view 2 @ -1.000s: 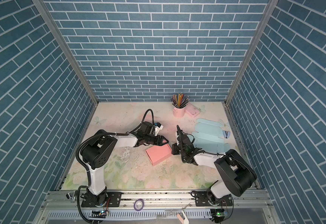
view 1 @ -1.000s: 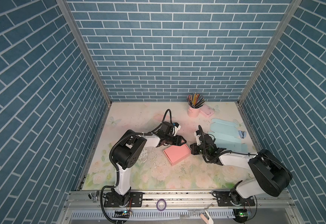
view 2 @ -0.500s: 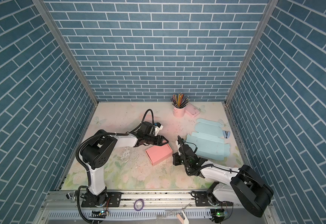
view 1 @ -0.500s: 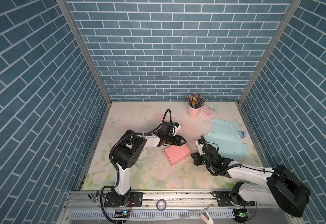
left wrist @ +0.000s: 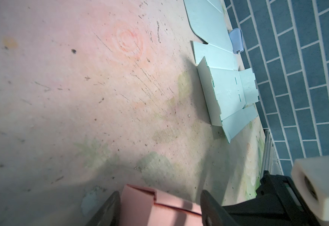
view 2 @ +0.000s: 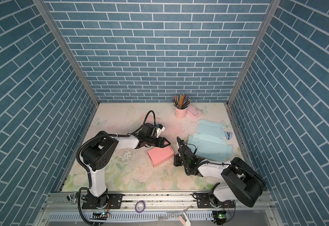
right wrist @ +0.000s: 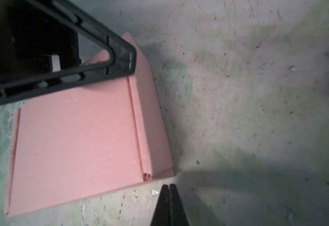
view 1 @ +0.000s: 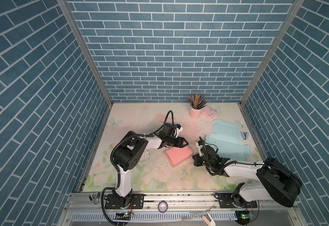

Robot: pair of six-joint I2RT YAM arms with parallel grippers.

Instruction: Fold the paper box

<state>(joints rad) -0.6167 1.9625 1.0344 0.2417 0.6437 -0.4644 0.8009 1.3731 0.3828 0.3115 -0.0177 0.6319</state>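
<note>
Folded pink paper box (view 1: 178, 155) lying flat mid-table (view 1: 140, 117) in both top views. Left gripper (left wrist: 159, 205) with jaws part shut, straddling the box's far corner. Right gripper (right wrist: 169, 187) pinched together, empty, just beside the box's right-hand corner. 1 unfolded blue cutout (view 1: 228, 146) further right.

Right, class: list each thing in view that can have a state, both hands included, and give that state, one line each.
pink box: folded shut, lying flat.
left hand: part shut, jaws either side of the pink box's corner.
right hand: shut, empty, tip beside the pink box.
blue box blank: unfolded, lying on the table.
pencil cup: upright, full of pencils.
</note>
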